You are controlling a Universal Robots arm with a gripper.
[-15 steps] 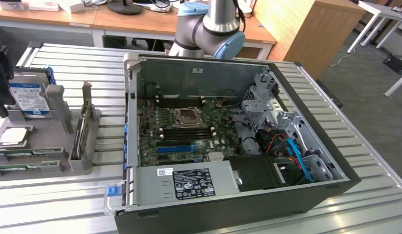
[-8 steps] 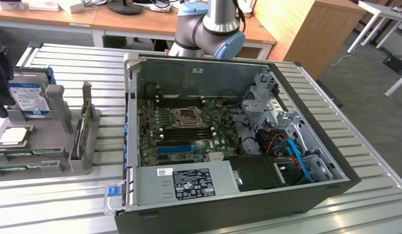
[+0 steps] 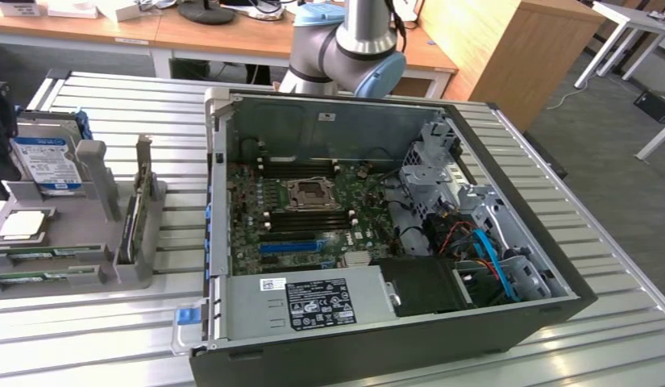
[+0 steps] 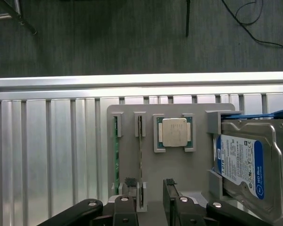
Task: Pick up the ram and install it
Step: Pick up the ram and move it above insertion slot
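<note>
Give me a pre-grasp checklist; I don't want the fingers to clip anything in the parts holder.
1. Gripper fingers open: ok.
2. Ram standing on edge in the gray holder: ok.
3. Ram lined up between the fingers in the wrist view: ok.
4. Height of the fingers above the ram: cannot tell.
5. Clearance to the second green stick: cannot tell.
6. Computer case open, motherboard exposed: ok.
</note>
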